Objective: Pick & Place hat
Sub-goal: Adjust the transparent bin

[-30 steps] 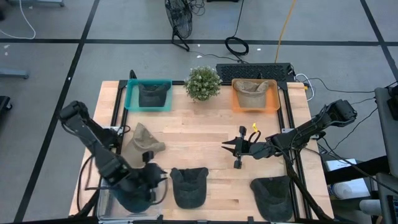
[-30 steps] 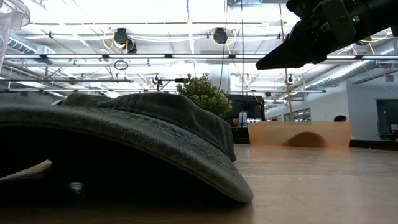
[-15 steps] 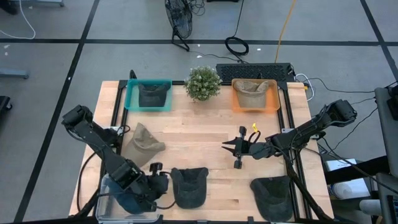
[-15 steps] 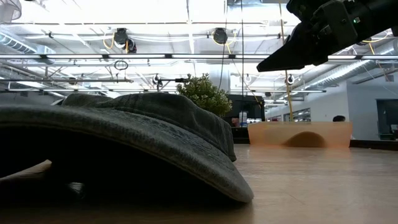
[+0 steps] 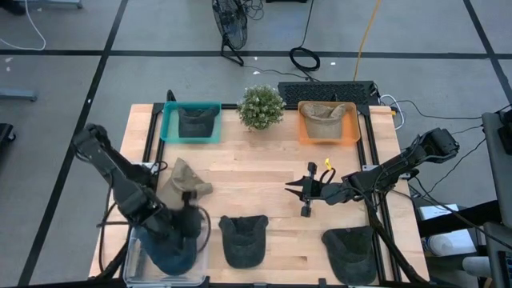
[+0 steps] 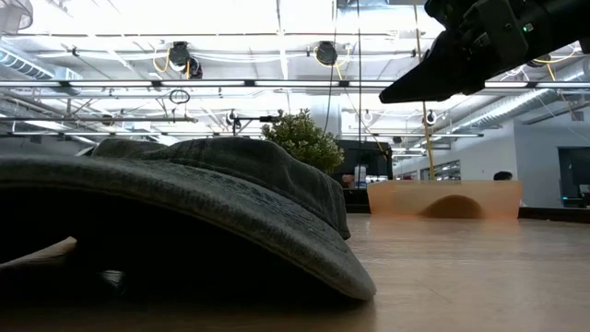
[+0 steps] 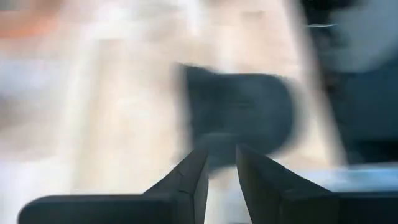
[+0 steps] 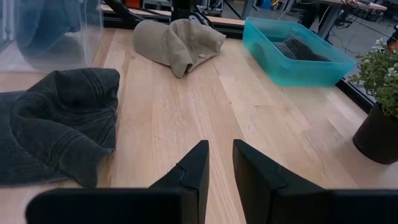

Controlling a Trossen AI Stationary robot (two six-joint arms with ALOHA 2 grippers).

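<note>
Several hats lie on the wooden table: a tan hat (image 5: 186,182) at the left, a dark hat (image 5: 244,238) at the near middle, and another dark hat (image 5: 352,252) at the near right. A clear container (image 5: 164,254) at the near left corner holds a dark blue hat. My left gripper (image 5: 192,210) is nearly shut and empty, between the tan hat and the middle dark hat (image 7: 239,112). My right gripper (image 5: 292,190) is part open and empty. It hangs above the table's middle (image 6: 406,90), pointing left toward the tan hat (image 8: 177,37).
A teal bin (image 5: 190,122) with a dark hat and an orange bin (image 5: 328,122) with a tan hat stand at the far edge. A potted plant (image 5: 261,106) stands between them. Bare wood (image 5: 256,180) lies in the table's middle.
My left gripper swung toward the near edge, up to the middle dark hat, then came back toward the tan hat. It is still moving, as the blur in its wrist view shows. None of the hats has shifted.
</note>
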